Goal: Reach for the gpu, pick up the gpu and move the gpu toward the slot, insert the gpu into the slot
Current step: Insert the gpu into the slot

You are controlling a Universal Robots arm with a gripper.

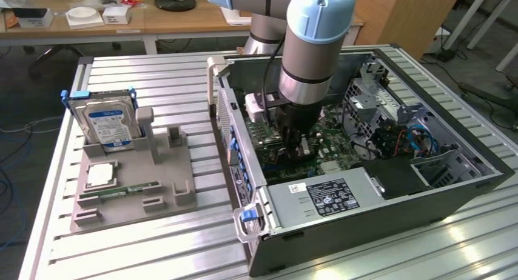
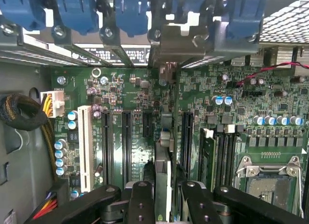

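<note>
At the exterior view's left, on the grey holder (image 1: 130, 189), stand the hard drive (image 1: 105, 123), a chip (image 1: 99, 174) and the memory stick (image 1: 121, 190); none of these is my concern. Middle of that frame, my arm (image 1: 312, 56) reaches straight down into the open computer case (image 1: 380, 213), and my gripper (image 1: 293, 148) hangs low over the motherboard (image 1: 332, 148).

In the wrist view my fingers (image 2: 141, 204) at the lower centre are drawn in close on the graphics card (image 2: 163, 180), which I hold edge-on so it reads as a thin upright strip. Its metal end bracket (image 2: 166, 72) points toward the row of blue clips (image 2: 130, 11) along the upper edge of the frame.

The slot sits under the card, among the long black connectors (image 2: 126, 147) at centre; I cannot tell which one, nor whether the card's edge is touching it yet.

To do this step well, I judge I should keep the card square and upright, line the bracket with its gap in the back wall, and press evenly along its length, not tilting toward the processor socket (image 2: 270, 178) at lower right.
</note>
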